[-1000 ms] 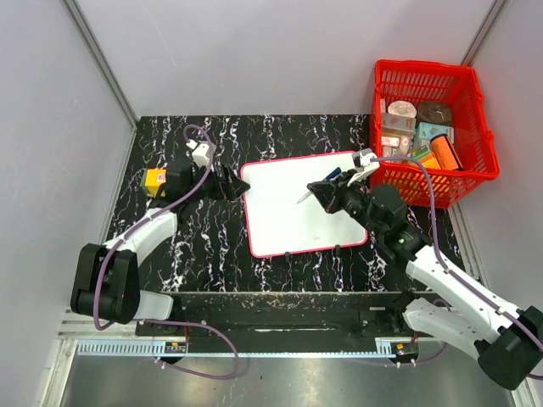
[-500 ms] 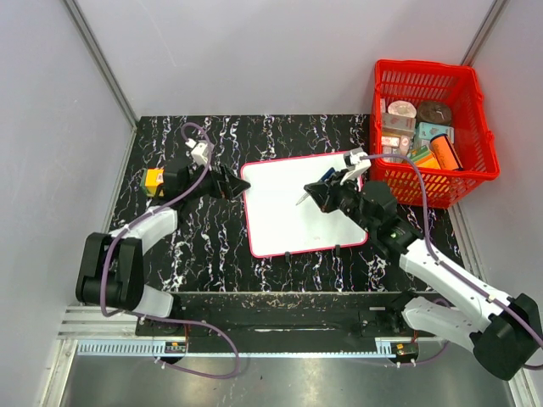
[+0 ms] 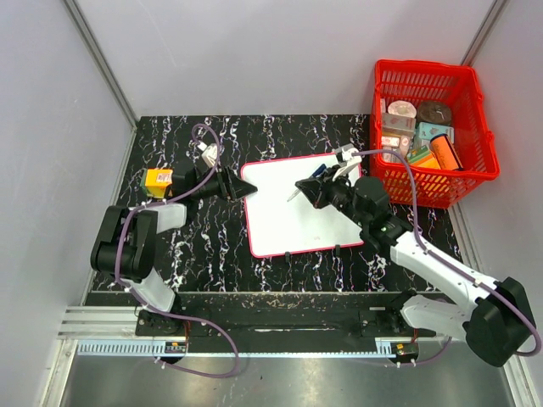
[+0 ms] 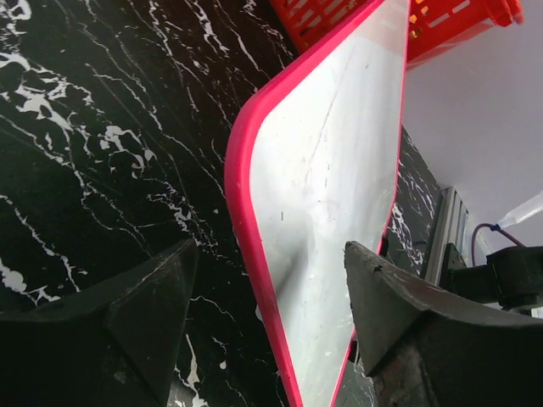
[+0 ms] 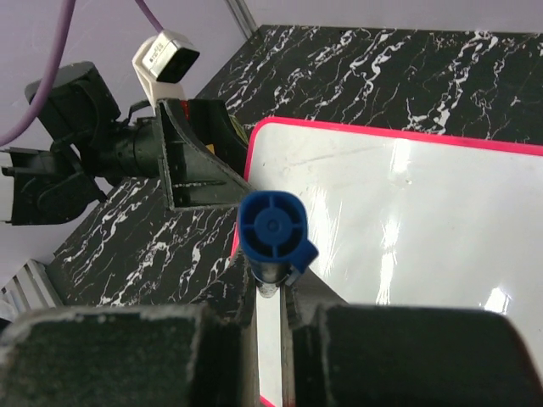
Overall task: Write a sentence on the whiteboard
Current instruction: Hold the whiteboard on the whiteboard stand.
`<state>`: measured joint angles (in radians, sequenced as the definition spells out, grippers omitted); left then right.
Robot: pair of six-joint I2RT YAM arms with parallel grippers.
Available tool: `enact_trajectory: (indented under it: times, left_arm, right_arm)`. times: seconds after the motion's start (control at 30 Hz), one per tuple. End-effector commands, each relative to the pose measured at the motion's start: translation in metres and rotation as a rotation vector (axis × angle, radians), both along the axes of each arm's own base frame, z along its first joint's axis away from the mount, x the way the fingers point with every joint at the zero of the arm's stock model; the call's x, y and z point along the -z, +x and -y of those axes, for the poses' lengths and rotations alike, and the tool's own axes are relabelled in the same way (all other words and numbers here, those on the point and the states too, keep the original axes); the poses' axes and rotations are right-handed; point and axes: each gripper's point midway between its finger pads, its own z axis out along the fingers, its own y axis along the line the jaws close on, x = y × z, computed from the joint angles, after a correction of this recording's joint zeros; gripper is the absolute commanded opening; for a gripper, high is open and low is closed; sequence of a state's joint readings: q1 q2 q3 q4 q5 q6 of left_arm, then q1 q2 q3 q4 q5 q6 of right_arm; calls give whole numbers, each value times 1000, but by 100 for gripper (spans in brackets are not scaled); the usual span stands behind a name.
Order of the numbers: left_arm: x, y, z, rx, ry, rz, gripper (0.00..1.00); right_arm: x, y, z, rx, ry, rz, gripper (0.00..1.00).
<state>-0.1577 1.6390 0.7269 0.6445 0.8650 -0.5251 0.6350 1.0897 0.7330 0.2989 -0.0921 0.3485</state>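
Note:
The whiteboard (image 3: 297, 212), white with a red-pink frame, lies flat on the black marbled table. No writing shows on it; the sentence is not in view. My left gripper (image 3: 242, 189) is open at the board's left edge near its far corner. In the left wrist view the red frame (image 4: 254, 254) runs between the two spread fingers (image 4: 144, 314). My right gripper (image 3: 312, 191) is shut on a blue marker (image 3: 293, 193) and holds it over the board's far middle part, tip down to the left. The right wrist view shows the marker's blue end (image 5: 270, 229) above the board (image 5: 399, 212).
A red basket (image 3: 475, 174) with several items stands at the far right, just beyond the board. A small yellow box (image 3: 158, 178) sits at the far left behind the left arm. Two small black clips (image 3: 290, 253) sit at the board's near edge. Grey walls enclose the table.
My right gripper has carried the marker a little to the left over the board. My left gripper has moved right, up to the board's left edge.

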Motion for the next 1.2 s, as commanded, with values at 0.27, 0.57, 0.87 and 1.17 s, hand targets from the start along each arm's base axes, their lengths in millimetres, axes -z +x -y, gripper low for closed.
enact_trajectory:
  times: [0.27, 0.57, 0.87, 1.17]
  left_arm:
    - [-23, 1, 11, 126, -55, 145, 51]
    - [-19, -5, 13, 170, -52, 151, 1]
    - [-17, -7, 12, 171, -42, 147, 0]
    - [-16, -8, 14, 190, -55, 151, 0]
  right_arm:
    - [-38, 13, -29, 6, 22, 224, 0]
    - [-37, 20, -41, 25, 45, 279, 0]
    - [-35, 40, -45, 105, 74, 325, 0]
    - [-36, 49, -48, 156, 94, 327, 0]
